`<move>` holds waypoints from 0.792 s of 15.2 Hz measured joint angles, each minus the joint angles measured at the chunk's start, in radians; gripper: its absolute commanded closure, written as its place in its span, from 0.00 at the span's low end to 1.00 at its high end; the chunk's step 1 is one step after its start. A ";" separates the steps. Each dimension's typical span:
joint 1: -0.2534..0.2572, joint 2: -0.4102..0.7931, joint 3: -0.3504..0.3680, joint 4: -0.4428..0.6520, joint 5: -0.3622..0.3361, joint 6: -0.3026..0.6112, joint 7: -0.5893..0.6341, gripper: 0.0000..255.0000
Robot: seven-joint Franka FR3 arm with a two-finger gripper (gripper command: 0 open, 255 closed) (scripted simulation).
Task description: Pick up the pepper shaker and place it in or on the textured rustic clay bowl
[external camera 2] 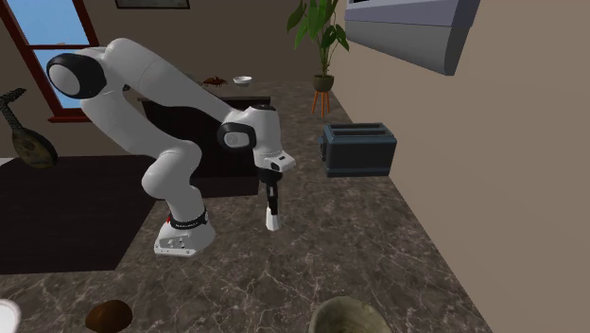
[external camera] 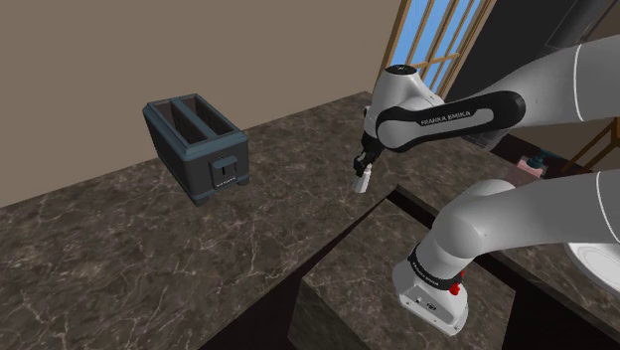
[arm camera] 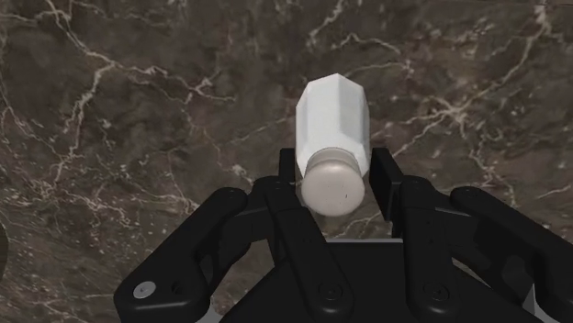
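The pepper shaker (arm camera: 334,124) is a white faceted bottle with a rounded grey-white cap. My black gripper (arm camera: 336,174) is shut on it near the cap, with a finger on each side. In the shoulder view the gripper (external camera: 364,167) holds the shaker (external camera: 364,179) just above the dark marble counter (external camera: 149,259), near the counter's inner edge. From the second exterior view the shaker (external camera 2: 272,220) hangs below the gripper (external camera 2: 271,203), base downward. A rough brownish bowl (external camera 2: 352,317) shows at that view's lower edge.
A dark blue-grey toaster (external camera: 195,147) stands on the counter by the wall, at the shoulder view's left of the gripper. My stand (external camera: 429,298) sits in a recess at the counter's edge. A small brown rounded object (external camera 2: 107,315) lies at the second exterior view's lower left.
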State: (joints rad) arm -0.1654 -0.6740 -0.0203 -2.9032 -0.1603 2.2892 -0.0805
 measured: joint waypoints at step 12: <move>0.012 -0.093 0.002 0.114 0.021 -0.206 -0.022 1.00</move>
State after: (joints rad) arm -0.1533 -0.7673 -0.0178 -2.7892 -0.1391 2.0827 -0.1028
